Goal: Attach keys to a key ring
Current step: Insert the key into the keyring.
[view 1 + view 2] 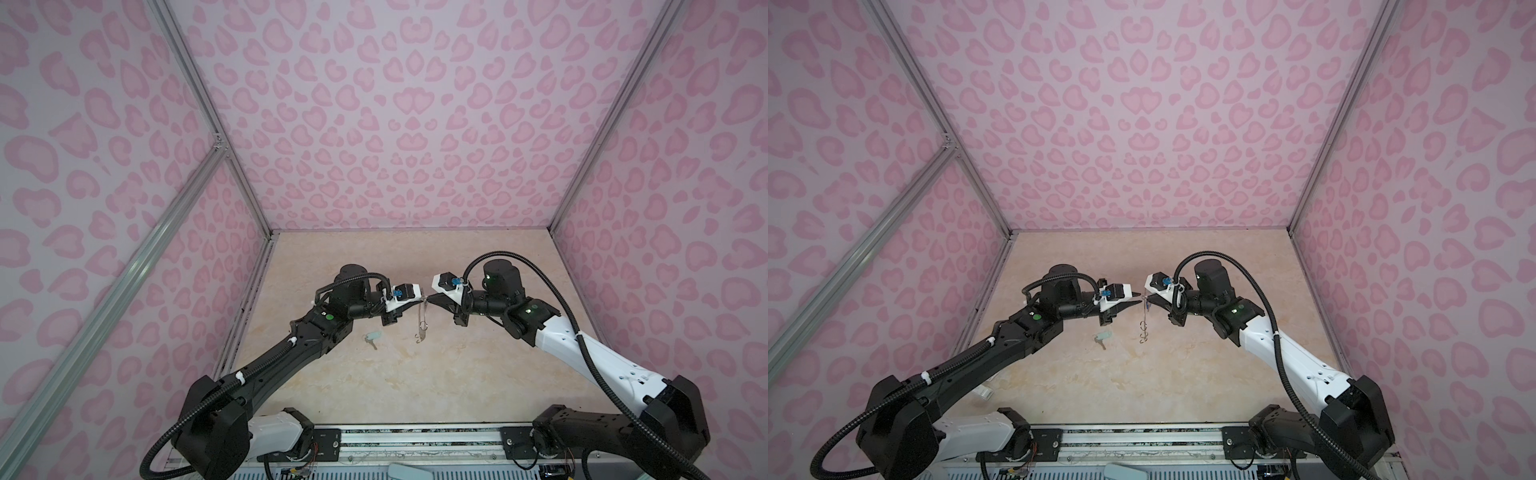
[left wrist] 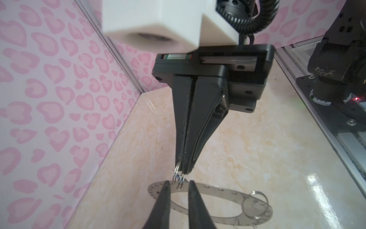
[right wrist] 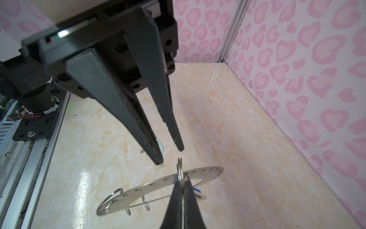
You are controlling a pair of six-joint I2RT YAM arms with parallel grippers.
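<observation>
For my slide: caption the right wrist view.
The right gripper pinches the key ring; the left gripper stands open opposite.

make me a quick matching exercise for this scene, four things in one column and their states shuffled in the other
1 left gripper
2 right gripper
3 mint key
4 key ring

a lying flat on the table
b jaws shut
c hanging upright, held by its rim
d jaws apart

Pairs: 1-d, 2-b, 3-a, 4-c
</observation>
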